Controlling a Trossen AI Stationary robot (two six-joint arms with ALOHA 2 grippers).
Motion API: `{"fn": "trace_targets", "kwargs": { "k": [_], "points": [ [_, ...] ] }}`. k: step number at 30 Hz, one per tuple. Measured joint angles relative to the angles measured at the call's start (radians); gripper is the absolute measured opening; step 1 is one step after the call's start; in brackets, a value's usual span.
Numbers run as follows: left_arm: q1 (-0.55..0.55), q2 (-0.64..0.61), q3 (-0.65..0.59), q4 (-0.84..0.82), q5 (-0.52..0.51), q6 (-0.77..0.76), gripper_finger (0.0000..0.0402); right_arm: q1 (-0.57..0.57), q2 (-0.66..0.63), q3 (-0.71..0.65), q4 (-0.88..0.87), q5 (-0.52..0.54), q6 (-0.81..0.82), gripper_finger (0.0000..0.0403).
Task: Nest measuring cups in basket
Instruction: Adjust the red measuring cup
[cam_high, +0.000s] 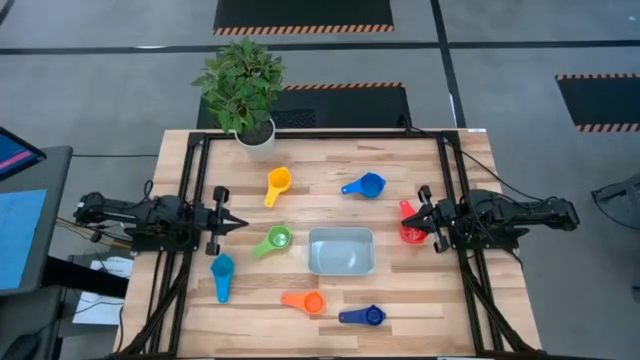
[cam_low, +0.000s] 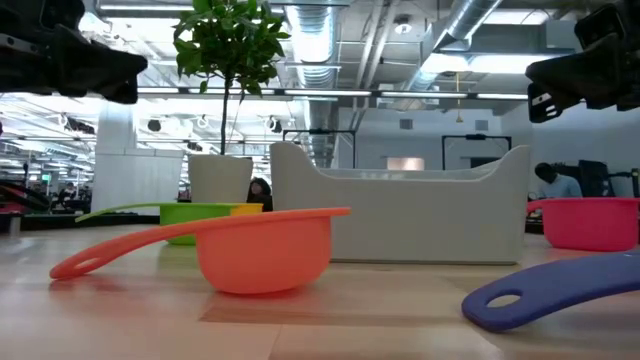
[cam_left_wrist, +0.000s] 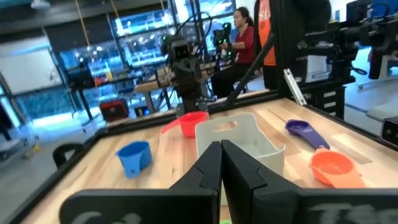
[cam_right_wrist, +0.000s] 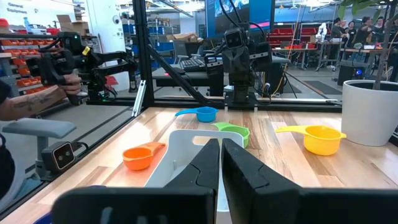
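While both tools (cam_high: 238, 223) (cam_high: 407, 220) sit pinched shut—empty—glossy plastic cups (round-bowled) (cam_high: 278, 182) ring the smooth rectangular basket (cam_high: 341, 251).

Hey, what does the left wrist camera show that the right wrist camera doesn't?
Only the left wrist view shows the red plastic measuring cup, the blue cup and the dark blue cup. Only the right wrist view shows the yellow cup, green cup, light blue cup and white plant pot. Both show the pale grey-blue plastic basket and the orange cup.
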Motion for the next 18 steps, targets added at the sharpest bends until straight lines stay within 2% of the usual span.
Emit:
{"fn": "trace_targets", "kwargs": {
  "k": [13,18],
  "points": [
    [0.0,0.0,0.0,-0.005,-0.03,-0.002,0.0,0.001,0.0,0.0,0.009,0.0,0.0,0.0042],
    [0.0,0.0,0.0,-0.005,-0.03,0.01,0.0,-0.009,0.0,0.0,0.032,0.008,-0.119,0.0042]
  ]
}}
